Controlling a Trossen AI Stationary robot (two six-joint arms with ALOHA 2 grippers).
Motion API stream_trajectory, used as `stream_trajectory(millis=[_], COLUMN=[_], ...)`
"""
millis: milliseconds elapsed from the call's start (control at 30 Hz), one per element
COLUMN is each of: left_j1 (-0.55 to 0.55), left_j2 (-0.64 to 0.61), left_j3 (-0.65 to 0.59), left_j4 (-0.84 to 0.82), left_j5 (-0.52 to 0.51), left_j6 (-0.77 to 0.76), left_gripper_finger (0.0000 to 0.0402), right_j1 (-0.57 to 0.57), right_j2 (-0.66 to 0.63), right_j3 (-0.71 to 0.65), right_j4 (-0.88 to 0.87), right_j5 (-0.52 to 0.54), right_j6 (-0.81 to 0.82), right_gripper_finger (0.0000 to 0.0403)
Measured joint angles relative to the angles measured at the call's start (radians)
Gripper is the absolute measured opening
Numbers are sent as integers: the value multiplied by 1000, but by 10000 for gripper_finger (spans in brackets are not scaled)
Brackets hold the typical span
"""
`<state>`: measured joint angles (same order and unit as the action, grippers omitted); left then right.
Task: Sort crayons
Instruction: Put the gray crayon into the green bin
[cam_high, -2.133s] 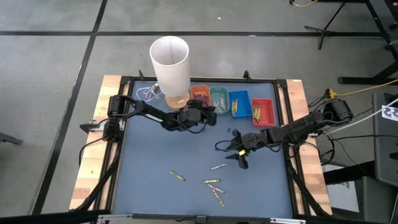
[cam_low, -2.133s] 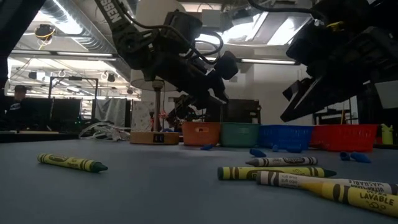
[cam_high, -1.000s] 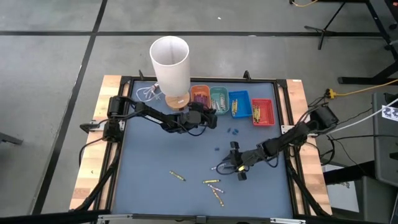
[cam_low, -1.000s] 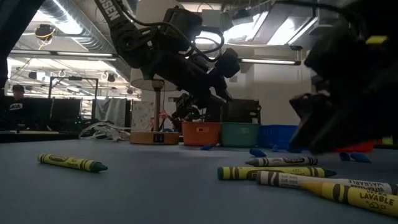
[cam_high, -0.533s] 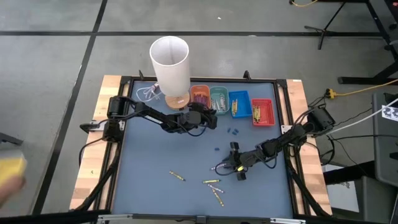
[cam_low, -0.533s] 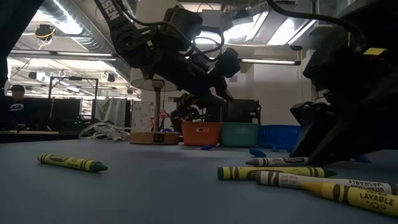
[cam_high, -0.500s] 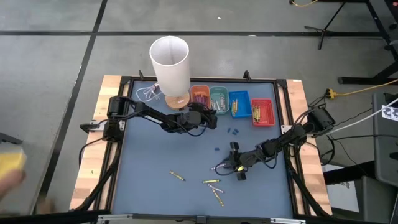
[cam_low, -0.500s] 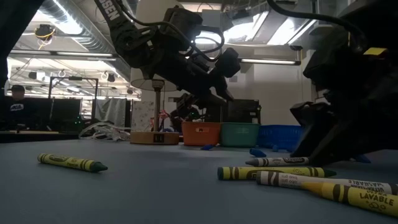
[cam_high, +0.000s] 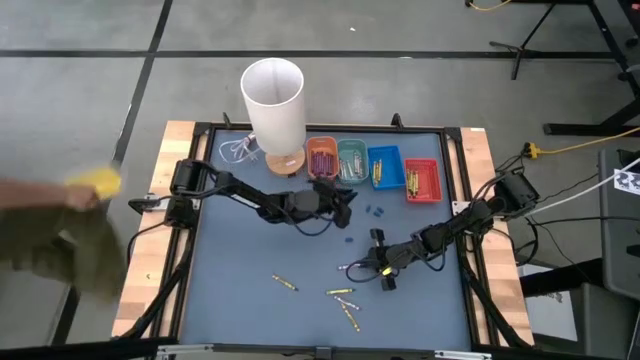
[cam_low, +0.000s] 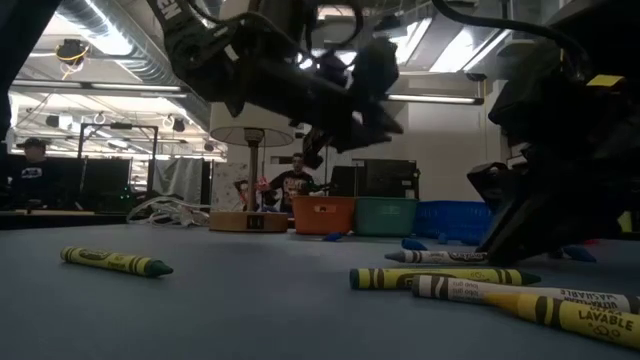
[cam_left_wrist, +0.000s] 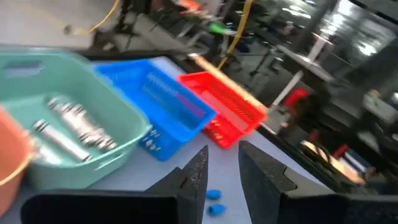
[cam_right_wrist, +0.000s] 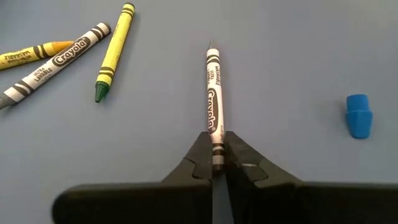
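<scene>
A row of four small trays (cam_high: 378, 170) runs along the upper middle of the table (cam_high: 240, 260), with a tall lamp (cam_high: 273, 102) just to their left. Below them lies a gripper (cam_high: 366, 268) closed on one crayon (cam_high: 350, 268). More crayons (cam_high: 343, 297) lie scattered toward the lower centre, one (cam_high: 286, 284) further left.

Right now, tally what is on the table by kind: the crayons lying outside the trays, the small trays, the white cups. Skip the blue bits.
crayons outside the trays: 5 (one pinched in the right gripper)
small trays: 4 (orange, teal, blue, red)
white cup: 0
Total: 9
</scene>
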<state>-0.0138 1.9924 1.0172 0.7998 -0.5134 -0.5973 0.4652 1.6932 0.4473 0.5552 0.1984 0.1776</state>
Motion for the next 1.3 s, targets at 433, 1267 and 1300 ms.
stream_trajectory(millis=[433,1267,1300], left_j1=[-164,-480,-485], left_j2=[-65,-268,-268], left_j3=[0,0,0], left_j4=[20,-580,-586], left_j5=[0,8,8], left_j6=[379,390,390], left_gripper_finger=[76,76,76], right_j1=[-2,-144,-176], right_j2=[-4,-18,-18], right_j3=[-2,0,0], right_j4=[42,264,269], right_j5=[82,829,805], right_j6=[50,79,79], right_gripper_finger=[20,21,21])
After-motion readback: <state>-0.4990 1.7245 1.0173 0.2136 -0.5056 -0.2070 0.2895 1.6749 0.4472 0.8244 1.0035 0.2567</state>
